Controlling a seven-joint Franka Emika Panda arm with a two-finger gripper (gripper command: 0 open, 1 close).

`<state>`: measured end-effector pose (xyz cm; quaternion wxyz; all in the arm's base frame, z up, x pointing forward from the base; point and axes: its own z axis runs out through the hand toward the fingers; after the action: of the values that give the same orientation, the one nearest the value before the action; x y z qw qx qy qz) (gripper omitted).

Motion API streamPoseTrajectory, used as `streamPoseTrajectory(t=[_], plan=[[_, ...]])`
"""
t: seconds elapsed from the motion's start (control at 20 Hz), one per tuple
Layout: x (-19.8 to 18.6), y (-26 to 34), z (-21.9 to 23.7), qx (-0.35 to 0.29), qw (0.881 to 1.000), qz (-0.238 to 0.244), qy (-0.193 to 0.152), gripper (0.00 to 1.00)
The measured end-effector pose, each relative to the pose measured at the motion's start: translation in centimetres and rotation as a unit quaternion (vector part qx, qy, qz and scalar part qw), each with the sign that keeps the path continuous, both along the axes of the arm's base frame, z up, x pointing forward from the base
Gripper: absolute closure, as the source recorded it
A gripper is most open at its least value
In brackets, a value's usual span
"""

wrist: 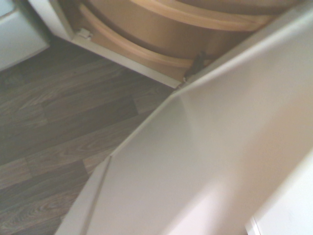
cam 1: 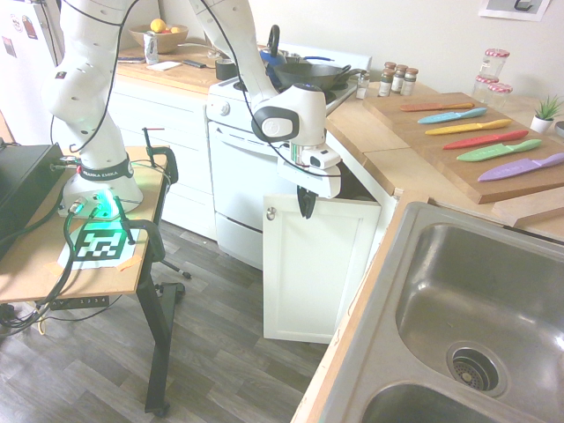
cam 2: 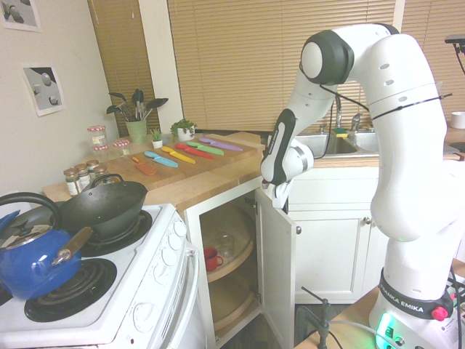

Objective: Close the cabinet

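Cabinet door [cam 1: 308,269] stands wide open, swung out from the corner base cabinet [cam 2: 225,254] under the wooden surface [cam 1: 388,154], between the white oven [cam 1: 233,189] and the sink [cam 1: 480,308]. Small round knob [cam 1: 270,213] shows at the door's upper corner on the oven side. Second exterior view gives me the inside: curved wooden carousel shelves [cam 2: 232,265], a red cup [cam 2: 211,257] and what looks like a clear glass on the upper one. Wrist view looks down on the door's inner face, its bottom edge [wrist: 205,147] slanting across the dark wood floor [wrist: 58,127], with the cabinet mouth and a hinge beyond it.

Progress, as I judge it: nothing of the closing is done. The door sits at a broad angle to the cabinet face, and the whole swing back is left.

Gripper [cam 1: 306,204] points straight down, fingers pressed together, nothing between them. In the first exterior view its tip sits at the door's top edge, partway along from the knob; in the second it hangs just over the same edge [cam 2: 280,207]. I cannot tell whether the tip touches the door or sits just clear of it, nor on which face of the panel it hangs.

My reading: closed fingers suit a push, not a grasp. Next I would want the tip against the door's outer face, pressing toward the cabinet opening. Risk: the tip slipping over the top edge.
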<state>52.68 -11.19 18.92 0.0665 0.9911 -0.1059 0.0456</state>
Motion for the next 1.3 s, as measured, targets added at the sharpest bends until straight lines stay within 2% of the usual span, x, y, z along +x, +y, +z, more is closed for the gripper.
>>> streamPoseTrajectory(t=[0.3,0.65,1.3], plan=[[0.4,2.8,-0.1,-0.001,1.0,0.0,0.0,1.0],[1.5,6.2,0.5,0.002,1.0,-0.029,-0.003,1.0],[5.7,18.7,4.2,0.0,0.998,-0.057,0.009,1.0]])
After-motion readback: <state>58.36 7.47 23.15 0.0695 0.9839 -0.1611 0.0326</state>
